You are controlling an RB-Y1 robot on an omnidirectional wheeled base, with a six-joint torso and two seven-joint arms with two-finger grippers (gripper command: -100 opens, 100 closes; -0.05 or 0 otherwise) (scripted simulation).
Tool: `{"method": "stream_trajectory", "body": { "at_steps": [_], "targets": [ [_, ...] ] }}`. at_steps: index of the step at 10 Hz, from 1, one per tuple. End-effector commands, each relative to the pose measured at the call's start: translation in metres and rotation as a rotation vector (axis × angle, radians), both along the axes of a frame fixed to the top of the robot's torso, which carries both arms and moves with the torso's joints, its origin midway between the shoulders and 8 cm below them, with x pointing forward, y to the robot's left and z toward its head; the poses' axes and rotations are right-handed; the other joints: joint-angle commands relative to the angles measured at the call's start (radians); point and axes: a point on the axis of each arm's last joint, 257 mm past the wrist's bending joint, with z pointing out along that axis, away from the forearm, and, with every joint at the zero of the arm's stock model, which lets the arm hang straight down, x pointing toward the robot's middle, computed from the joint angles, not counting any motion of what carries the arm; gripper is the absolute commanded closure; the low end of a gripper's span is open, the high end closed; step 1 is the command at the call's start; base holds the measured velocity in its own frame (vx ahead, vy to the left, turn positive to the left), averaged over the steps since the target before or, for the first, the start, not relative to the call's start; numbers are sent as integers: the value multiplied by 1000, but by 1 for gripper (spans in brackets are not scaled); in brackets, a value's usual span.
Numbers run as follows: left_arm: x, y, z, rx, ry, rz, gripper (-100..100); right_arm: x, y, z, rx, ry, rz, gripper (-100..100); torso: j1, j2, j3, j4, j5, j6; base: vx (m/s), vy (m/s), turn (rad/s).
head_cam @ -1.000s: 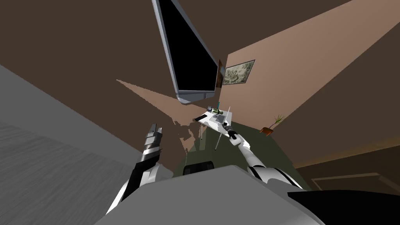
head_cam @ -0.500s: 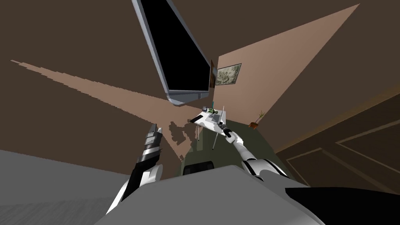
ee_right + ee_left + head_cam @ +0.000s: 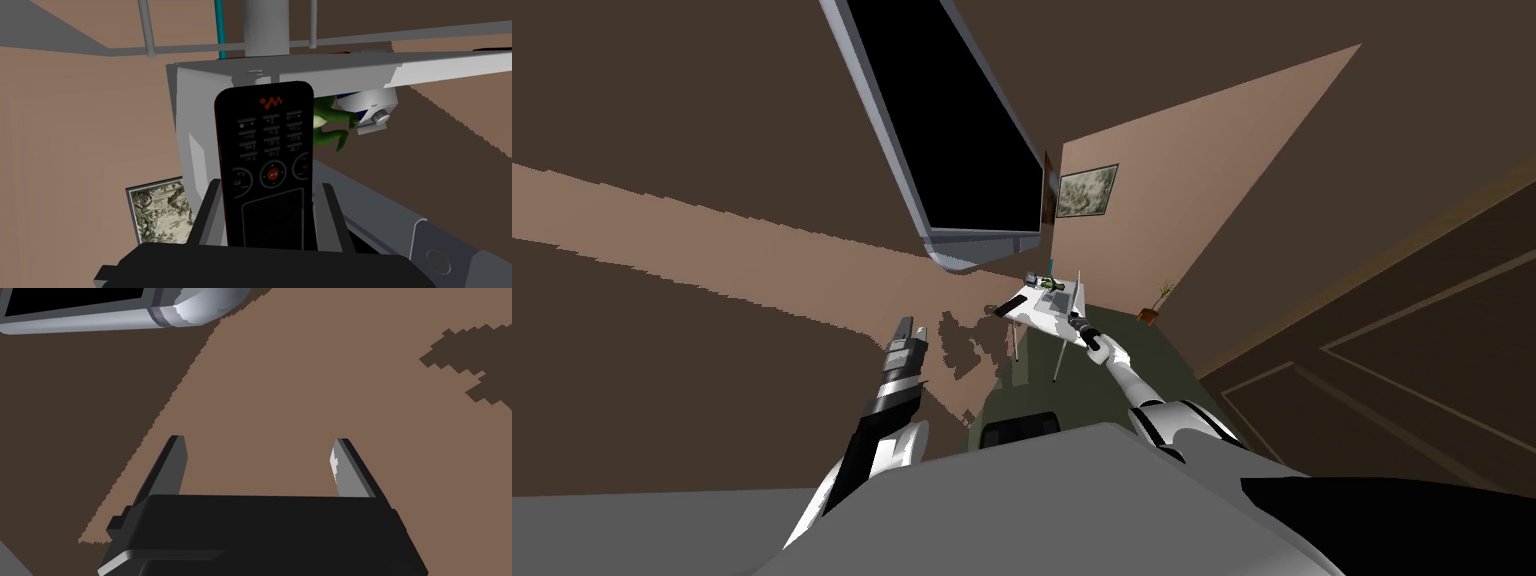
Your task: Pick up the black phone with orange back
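A black phone (image 3: pixel 267 160) with an orange logo, an orange centre button and a thin orange side edge stands between the fingers of my right gripper (image 3: pixel 270 210), which is shut on its lower part. In the head view the right gripper (image 3: pixel 1079 324) is held out over the near edge of a small white table (image 3: pixel 1032 311). My left gripper (image 3: pixel 257 463) is open with nothing between its fingers, raised at the left of the head view (image 3: pixel 905 335) before a brown wall.
On the white table lie a laptop (image 3: pixel 1062 299), a green figure (image 3: pixel 332 125), a white device (image 3: pixel 367 105) and a dark flat object (image 3: pixel 1007 305). A big black screen (image 3: pixel 952 120) hangs above. A potted plant (image 3: pixel 1154 305) stands in the corner.
The whole head view has swung, so my base or head has turned; the table and right arm sit a little further left and up. The right gripper still holds the phone.
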Motion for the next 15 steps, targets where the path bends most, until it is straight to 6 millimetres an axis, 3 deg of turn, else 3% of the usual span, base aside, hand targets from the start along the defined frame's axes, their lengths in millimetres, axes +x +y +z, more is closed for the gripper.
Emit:
{"method": "stream_trajectory", "body": {
  "at_steps": [1,3,4,5,7,8,10,11,14,15],
  "targets": [
    [0,0,0,0,0,0,0,0,0,0,0,0,0,100,0,0,0,0,0,0,0,0,0],
    [0,0,0,0,0,0,0,0,0,0,1,0,0,100,0,0,0,0,0,0,0,0,0],
    [0,0,0,0,0,0,0,0,0,0,2,0,0,0,0,0,0,0,0,0,0,0,0],
    [0,0,0,0,0,0,0,-8,-18,-1,8,-2,-38,100,0,0,0,0,0,0,-45,-19,285],
    [0,0,0,0,0,0,0,-29,-57,-2,7,-5,-124,100,-4,3,1,-1,-3,-3,-110,-67,413],
    [0,0,0,0,0,0,0,-29,-57,-2,13,-6,-126,100,-5,4,1,-1,-3,-4,-94,-31,254],
    [0,0,0,0,0,0,0,-52,-95,-2,12,-7,-212,100,-3,2,0,-1,-3,-3,-86,-21,357],
    [0,0,0,0,0,0,0,-52,-96,-2,14,-8,-213,100,-3,3,0,-2,-4,-4,-82,-24,201],
    [0,0,0,0,0,0,0,-93,-151,-1,8,-4,-337,100,-4,3,0,-2,-3,-3,-99,-20,353],
    [0,0,0,0,0,0,0,-94,-152,-1,10,-5,-340,100,-4,4,1,-1,-3,-2,-75,-14,197]
  ]
}}
